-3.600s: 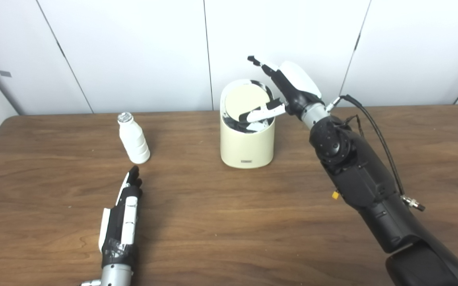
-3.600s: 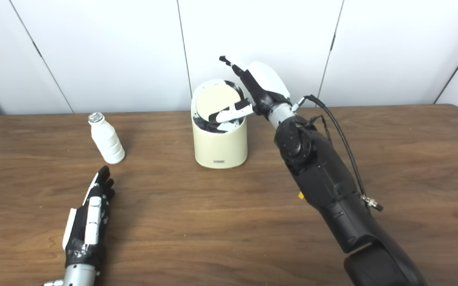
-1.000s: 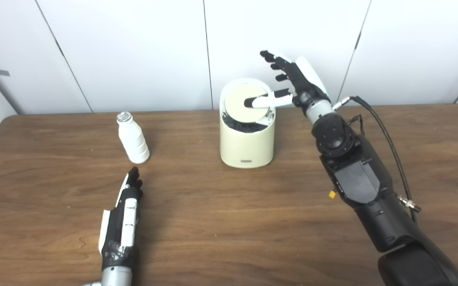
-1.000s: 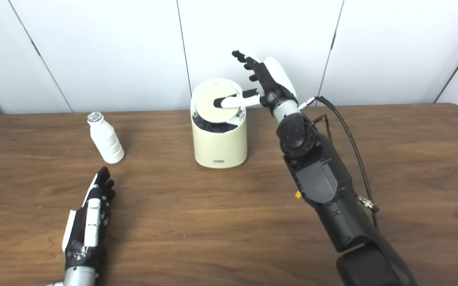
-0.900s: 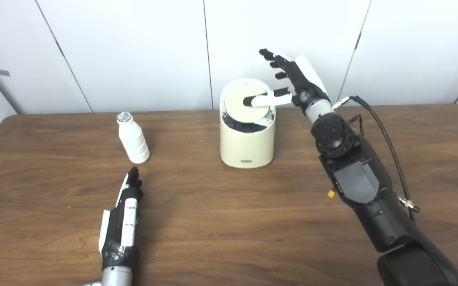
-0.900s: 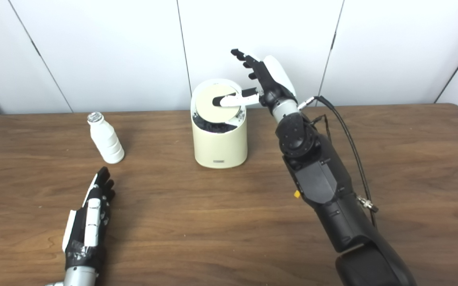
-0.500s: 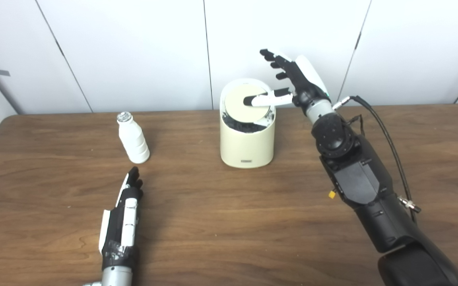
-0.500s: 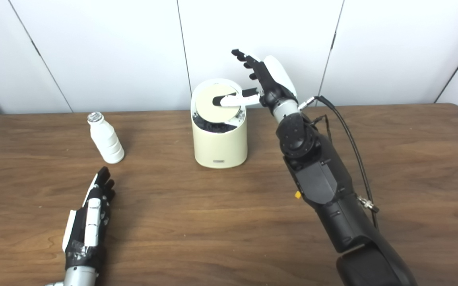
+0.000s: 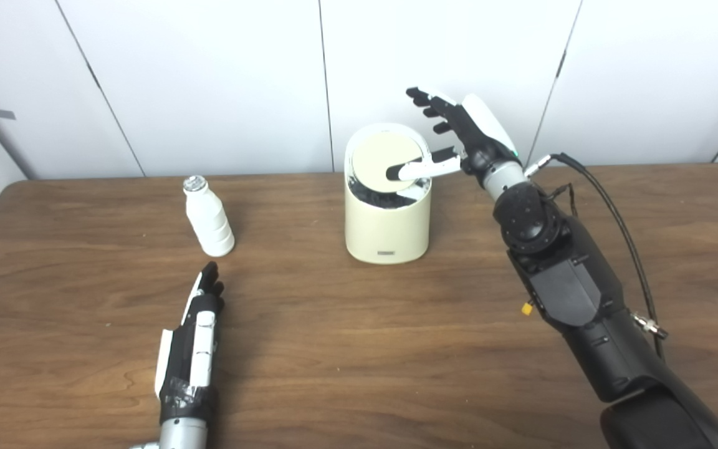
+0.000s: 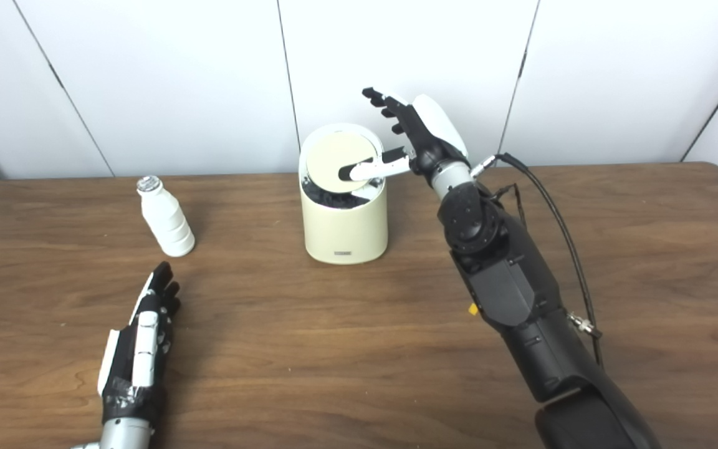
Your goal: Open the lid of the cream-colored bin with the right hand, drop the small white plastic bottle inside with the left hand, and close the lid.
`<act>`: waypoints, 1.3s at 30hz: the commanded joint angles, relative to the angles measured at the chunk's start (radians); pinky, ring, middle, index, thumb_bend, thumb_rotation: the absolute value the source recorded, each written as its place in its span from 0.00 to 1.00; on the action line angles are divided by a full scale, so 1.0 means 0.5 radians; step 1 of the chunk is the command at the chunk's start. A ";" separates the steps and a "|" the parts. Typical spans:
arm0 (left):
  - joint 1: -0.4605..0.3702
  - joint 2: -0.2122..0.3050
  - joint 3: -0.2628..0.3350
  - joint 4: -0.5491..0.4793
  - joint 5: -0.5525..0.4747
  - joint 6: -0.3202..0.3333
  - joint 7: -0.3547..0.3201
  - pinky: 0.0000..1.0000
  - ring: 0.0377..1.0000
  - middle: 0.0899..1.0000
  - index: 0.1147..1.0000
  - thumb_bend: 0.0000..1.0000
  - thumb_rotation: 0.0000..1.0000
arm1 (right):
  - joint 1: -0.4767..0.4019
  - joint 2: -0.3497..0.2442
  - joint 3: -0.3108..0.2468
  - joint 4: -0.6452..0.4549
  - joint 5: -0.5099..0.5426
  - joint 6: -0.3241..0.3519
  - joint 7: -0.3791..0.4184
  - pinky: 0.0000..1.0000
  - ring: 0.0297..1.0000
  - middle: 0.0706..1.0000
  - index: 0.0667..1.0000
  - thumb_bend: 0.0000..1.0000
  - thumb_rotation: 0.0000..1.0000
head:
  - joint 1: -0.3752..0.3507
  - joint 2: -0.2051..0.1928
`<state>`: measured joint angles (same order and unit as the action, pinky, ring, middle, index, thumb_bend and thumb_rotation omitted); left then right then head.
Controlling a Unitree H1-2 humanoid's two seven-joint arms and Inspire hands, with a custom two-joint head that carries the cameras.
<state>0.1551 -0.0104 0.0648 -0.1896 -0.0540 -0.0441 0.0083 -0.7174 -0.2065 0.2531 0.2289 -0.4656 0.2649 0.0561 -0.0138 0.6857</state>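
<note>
The cream-colored bin (image 9: 387, 224) stands at the back middle of the table. Its round lid (image 9: 384, 159) is shut, with a shiny rim that looks dark at the front. My right hand (image 9: 459, 134) hovers at the bin's right rim, open, fingers spread upward, with its thumb lying across the lid's right part. The small white plastic bottle (image 9: 208, 218) stands upright left of the bin. My left hand (image 9: 194, 340) is held open above the table, its fingertips just short of the bottle.
The brown wooden table (image 9: 359, 349) ends at a white panelled wall (image 9: 209, 75) right behind the bin. A black cable (image 9: 608, 218) loops off my right forearm.
My right hand has risen slightly and drawn to the right; the thumb is still over the lid. The left hand and the bottle have stayed put.
</note>
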 commanded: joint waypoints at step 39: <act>0.024 -0.010 -0.033 -0.042 -0.026 0.004 0.010 1.00 0.99 1.00 0.99 0.59 0.91 | -0.107 -0.078 0.097 0.077 -0.249 -0.311 -0.076 0.97 0.91 0.88 0.85 1.00 0.20 | -0.004 0.044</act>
<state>0.1596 -0.0156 0.0574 -0.2021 -0.0598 -0.0436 0.0255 -0.7537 -0.2441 0.3138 0.2756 -0.5886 0.1093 0.0144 -0.0153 0.7072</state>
